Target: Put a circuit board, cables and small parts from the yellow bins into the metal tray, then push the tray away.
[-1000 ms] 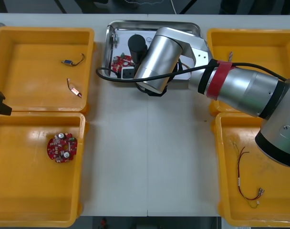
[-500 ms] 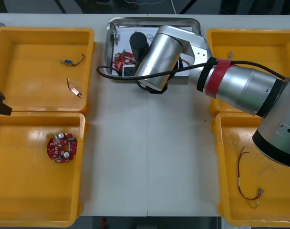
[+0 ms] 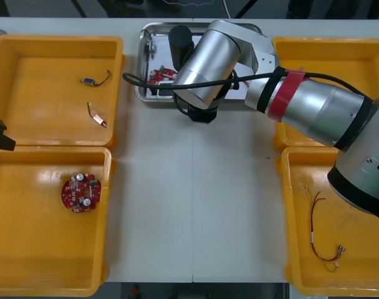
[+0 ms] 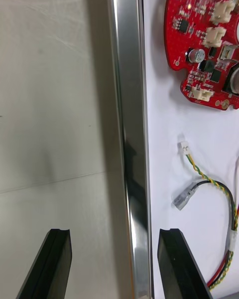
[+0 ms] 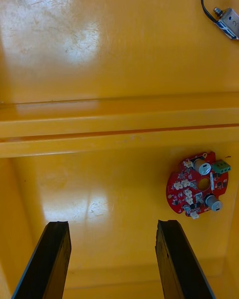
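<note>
Though the round red circuit board [image 5: 197, 190] in the left near yellow bin [image 3: 40, 249] carries white sockets, a green block and silver cans, any print on it is too small to read. It lies flat on the bin floor, ahead of the left gripper [image 5: 113, 224] and off toward one finger. The fingers stand apart with nothing between them, over the bare bin floor well short of the board.

Across the bin wall, in the left far yellow bin [image 3: 27, 56], a small metal part [image 5: 226, 21] with a black cable lies near the wall. A second small part [image 3: 97, 116] lies a little farther from the robot.

On the light table [image 3: 196, 205] between the far bins, the metal tray [image 3: 144, 62] sits at the far edge, white inside. The right arm reaches across over it.

The right gripper [image 4: 114, 231] has its fingers apart, straddling the tray's shiny rim. One finger is over the table and the other over the white floor just inside. The rim runs between them, closer to the inner finger, and they clamp nothing.

In the tray a second red circuit board [image 4: 204, 40] lies ahead of the inner finger, its markings unreadable. A red and yellow cable [image 4: 220, 183] with a white plug lies between that board and the finger.

On the right, the far yellow bin [image 3: 339, 53] is partly under the arm. The near yellow bin [image 3: 364, 274] holds a thin red cable [image 3: 312, 235].
</note>
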### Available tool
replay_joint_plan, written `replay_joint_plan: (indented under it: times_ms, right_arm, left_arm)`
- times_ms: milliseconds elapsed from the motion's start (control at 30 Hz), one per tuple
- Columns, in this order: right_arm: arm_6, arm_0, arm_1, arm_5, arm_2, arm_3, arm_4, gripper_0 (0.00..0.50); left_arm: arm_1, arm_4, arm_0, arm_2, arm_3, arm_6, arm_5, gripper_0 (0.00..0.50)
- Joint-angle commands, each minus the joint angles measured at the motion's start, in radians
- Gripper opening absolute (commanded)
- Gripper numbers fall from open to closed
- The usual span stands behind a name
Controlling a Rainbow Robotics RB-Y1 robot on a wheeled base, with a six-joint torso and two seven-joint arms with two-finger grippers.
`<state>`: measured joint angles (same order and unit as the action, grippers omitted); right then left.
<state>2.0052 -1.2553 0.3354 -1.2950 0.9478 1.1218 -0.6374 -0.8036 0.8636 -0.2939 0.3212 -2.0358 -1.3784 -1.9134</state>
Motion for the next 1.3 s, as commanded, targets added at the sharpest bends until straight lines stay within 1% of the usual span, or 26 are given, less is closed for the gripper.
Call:
replay_joint_plan:
  times_ms: [33, 100, 133, 233, 267, 433, 467, 533, 600, 833, 1000, 1067, 1167, 1267, 1300]
  right_arm:
    - [-0.005, 0.017, -0.018, -0.101, -0.127, 0.139, 0.007, 0.500]
    - [-0.014, 0.043, -0.018, -0.175, -0.172, 0.204, 0.021, 0.500]
    - [-0.016, 0.050, -0.018, -0.193, -0.179, 0.217, 0.024, 0.500]
    - [-0.031, 0.097, -0.018, -0.302, -0.233, 0.325, 0.047, 0.500]
    - [-0.037, 0.106, -0.018, -0.320, -0.245, 0.343, 0.051, 0.500]
    - [-0.174, 0.189, -0.018, -0.480, -0.348, 0.497, 0.053, 0.500]
    - [-0.190, 0.195, -0.018, -0.497, -0.356, 0.510, 0.053, 0.500]
    - [-0.263, 0.220, -0.018, -0.572, -0.402, 0.559, 0.053, 0.500]
    - [-0.316, 0.247, -0.018, -0.624, -0.448, 0.601, 0.050, 0.500]
    - [-0.514, 0.343, -0.018, -0.625, -0.607, 0.760, 0.058, 0.500]
    - [-0.620, 0.410, -0.009, -0.625, -0.689, 0.865, 0.050, 0.500]
    - [-0.669, 0.450, 0.016, -0.625, -0.715, 0.931, 0.042, 0.500]
    - [-0.717, 0.497, 0.050, -0.625, -0.722, 0.991, 0.038, 0.500]
    - [-0.799, 0.571, 0.116, -0.625, -0.732, 1.075, 0.035, 0.500]
    - [-0.813, 0.583, 0.128, -0.625, -0.736, 1.087, 0.033, 0.500]
  left_arm:
    - [-0.046, 0.008, -0.025, 0.029, -0.008, 0.018, -0.006, 0.500]
    - [-0.046, 0.008, -0.025, 0.029, -0.008, 0.018, -0.006, 0.500]
    - [-0.046, 0.008, -0.025, 0.029, -0.008, 0.018, -0.006, 0.500]
    - [-0.046, 0.008, -0.025, 0.029, -0.008, 0.018, -0.006, 0.500]
    - [-0.046, 0.008, -0.025, 0.029, -0.008, 0.018, -0.006, 0.500]
    - [-0.046, 0.008, -0.025, 0.029, -0.008, 0.018, -0.006, 0.500]
    - [-0.046, 0.008, -0.025, 0.029, -0.008, 0.018, -0.006, 0.500]
    - [-0.046, 0.008, -0.025, 0.029, -0.008, 0.018, -0.006, 0.500]
    - [-0.046, 0.008, -0.025, 0.029, -0.008, 0.018, -0.006, 0.500]
    - [-0.046, 0.008, -0.025, 0.029, -0.008, 0.018, -0.006, 0.500]
    - [-0.046, 0.008, -0.025, 0.029, -0.008, 0.018, -0.006, 0.500]
    - [-0.046, 0.008, -0.025, 0.029, -0.008, 0.018, -0.006, 0.500]
    - [-0.046, 0.008, -0.025, 0.029, -0.008, 0.018, -0.006, 0.500]
    - [-0.046, 0.008, -0.025, 0.029, -0.008, 0.018, -0.006, 0.500]
    - [-0.046, 0.008, -0.025, 0.029, -0.008, 0.018, -0.006, 0.500]
